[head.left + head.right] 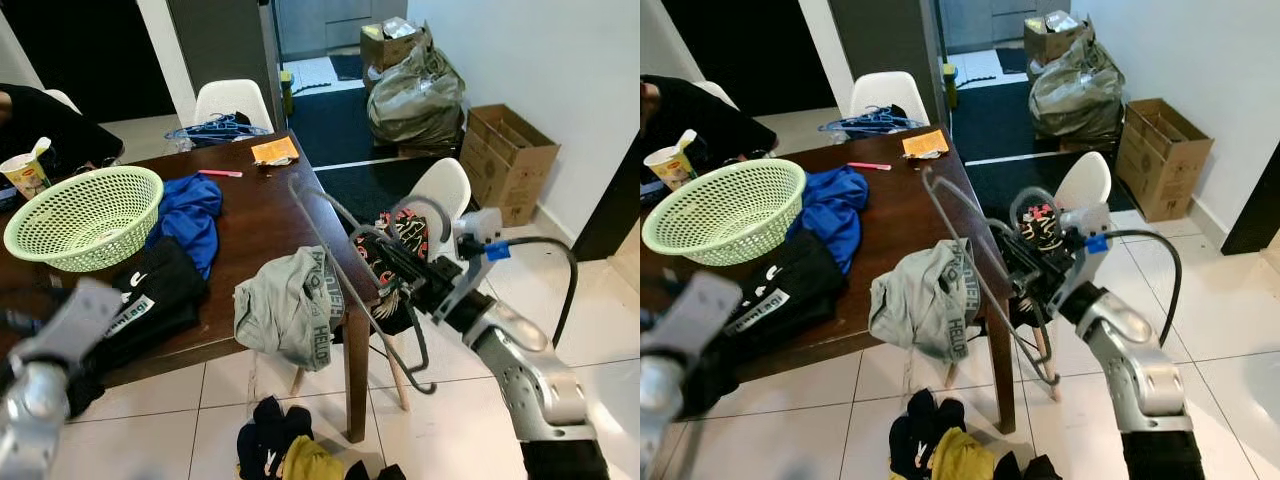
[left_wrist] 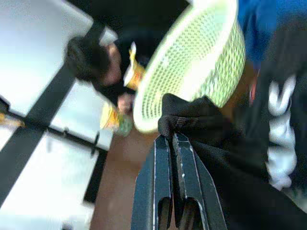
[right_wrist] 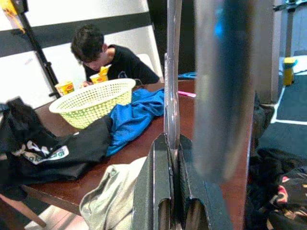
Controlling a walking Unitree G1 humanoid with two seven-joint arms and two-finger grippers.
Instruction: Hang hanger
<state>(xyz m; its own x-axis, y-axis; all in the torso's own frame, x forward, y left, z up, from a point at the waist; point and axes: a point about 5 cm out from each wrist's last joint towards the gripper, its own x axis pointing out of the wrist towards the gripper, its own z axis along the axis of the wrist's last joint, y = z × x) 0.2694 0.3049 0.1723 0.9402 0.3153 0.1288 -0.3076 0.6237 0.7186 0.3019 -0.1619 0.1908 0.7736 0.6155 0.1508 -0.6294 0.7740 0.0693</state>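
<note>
A grey wire hanger (image 1: 330,250) is held in the air off the table's right edge, its hook (image 1: 420,375) pointing up. My right gripper (image 1: 388,268) is shut on one of its bars, and the right wrist view has that bar (image 3: 171,96) rising from between the closed fingers (image 3: 153,191). My left gripper (image 2: 172,140) is shut on a fold of a black garment (image 2: 201,124). That garment (image 1: 150,290), with white lettering, lies on the near left of the brown table (image 1: 260,215). My left arm (image 1: 55,345) is blurred at the lower left.
On the table are a green mesh basket (image 1: 85,215) and a blue garment (image 1: 190,215); a grey garment (image 1: 290,305) hangs over its edge. Clothes (image 1: 285,450) lie on the floor. White chairs (image 1: 440,190), a cardboard box (image 1: 510,155) and bags stand around. A person (image 3: 103,55) sits at the far left.
</note>
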